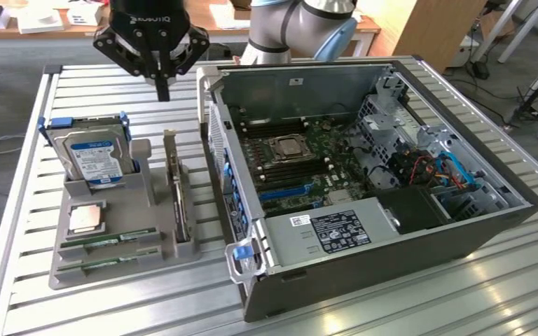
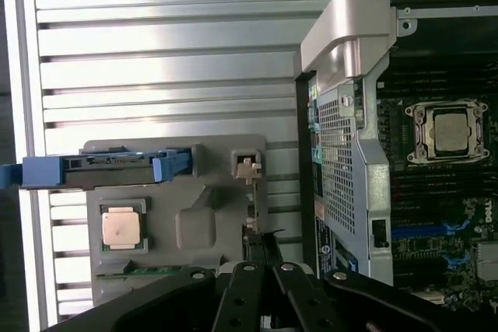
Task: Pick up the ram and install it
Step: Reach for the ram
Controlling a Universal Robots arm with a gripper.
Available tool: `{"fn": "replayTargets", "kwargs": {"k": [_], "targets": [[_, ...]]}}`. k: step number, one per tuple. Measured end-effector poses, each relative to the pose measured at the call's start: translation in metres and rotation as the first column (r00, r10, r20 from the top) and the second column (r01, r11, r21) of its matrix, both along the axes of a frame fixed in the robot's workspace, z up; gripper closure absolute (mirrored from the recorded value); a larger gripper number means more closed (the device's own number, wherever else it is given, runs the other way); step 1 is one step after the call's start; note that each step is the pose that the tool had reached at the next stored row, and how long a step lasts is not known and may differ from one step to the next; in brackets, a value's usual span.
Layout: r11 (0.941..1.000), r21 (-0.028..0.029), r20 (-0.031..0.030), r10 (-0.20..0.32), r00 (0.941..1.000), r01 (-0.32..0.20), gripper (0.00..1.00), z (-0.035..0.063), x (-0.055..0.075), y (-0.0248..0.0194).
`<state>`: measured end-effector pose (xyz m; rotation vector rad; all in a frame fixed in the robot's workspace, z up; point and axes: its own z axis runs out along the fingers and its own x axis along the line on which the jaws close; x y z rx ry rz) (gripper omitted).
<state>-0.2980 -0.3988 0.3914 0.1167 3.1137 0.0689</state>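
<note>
As it hovers, the gripper (image 1: 162, 95) is closed, seemingly empty.

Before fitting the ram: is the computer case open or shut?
Open: the case lies on its side, no cover on top, the motherboard exposed.

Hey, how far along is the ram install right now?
Done: nothing visible yet. The ram lies in the grey tray with a second stick beside it, neither one lifted. In hand: nothing; the pincer is shut and empty, hanging above the tray's upright card, right of the hard drive. Left: the pickup and the seating in the open computer case.
</note>
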Motion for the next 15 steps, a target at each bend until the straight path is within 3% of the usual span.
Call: {"fn": "replayTargets", "kwargs": {"k": [15], "targets": [[1.0000, 0.0000, 0.0000, 0.000, 1.0000, 0.000, 0.89, -0.0006, -0.032, 0.0000]]}}
